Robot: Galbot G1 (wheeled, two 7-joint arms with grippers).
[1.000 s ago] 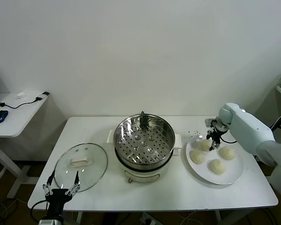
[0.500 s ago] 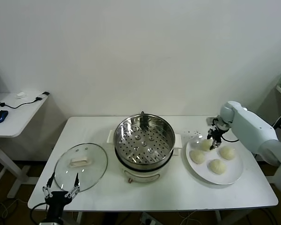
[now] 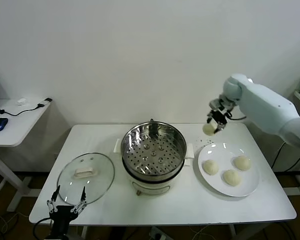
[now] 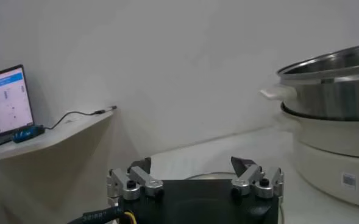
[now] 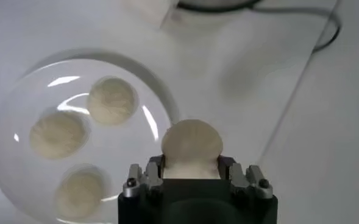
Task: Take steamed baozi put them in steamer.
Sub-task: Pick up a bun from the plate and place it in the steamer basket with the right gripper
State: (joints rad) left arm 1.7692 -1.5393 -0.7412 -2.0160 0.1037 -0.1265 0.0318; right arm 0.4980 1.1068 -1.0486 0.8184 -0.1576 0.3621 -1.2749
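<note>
My right gripper [image 3: 213,122] is shut on one pale baozi [image 3: 209,129] and holds it in the air above the table, between the steamer [image 3: 153,150] and the white plate [image 3: 246,186]. The held baozi [image 5: 191,145] sits between the jaws in the right wrist view. Three more baozi lie on the plate [image 5: 21,122]: one [image 3: 210,167] on the left, one [image 3: 242,162] at the back, one [image 3: 232,177] in front. The steamer's perforated tray holds nothing. My left gripper [image 3: 66,206] is open and parked off the table's front left corner.
A round glass lid [image 3: 86,172] lies flat on the table left of the steamer. A side desk [image 3: 17,120] with a blue mouse stands at far left. In the left wrist view the steamer [image 4: 334,103] stands ahead on the right.
My right gripper has lifted one baozi off the plate and moved it up and left toward the steamer. The plate now holds three. The left arm has hardly moved.
</note>
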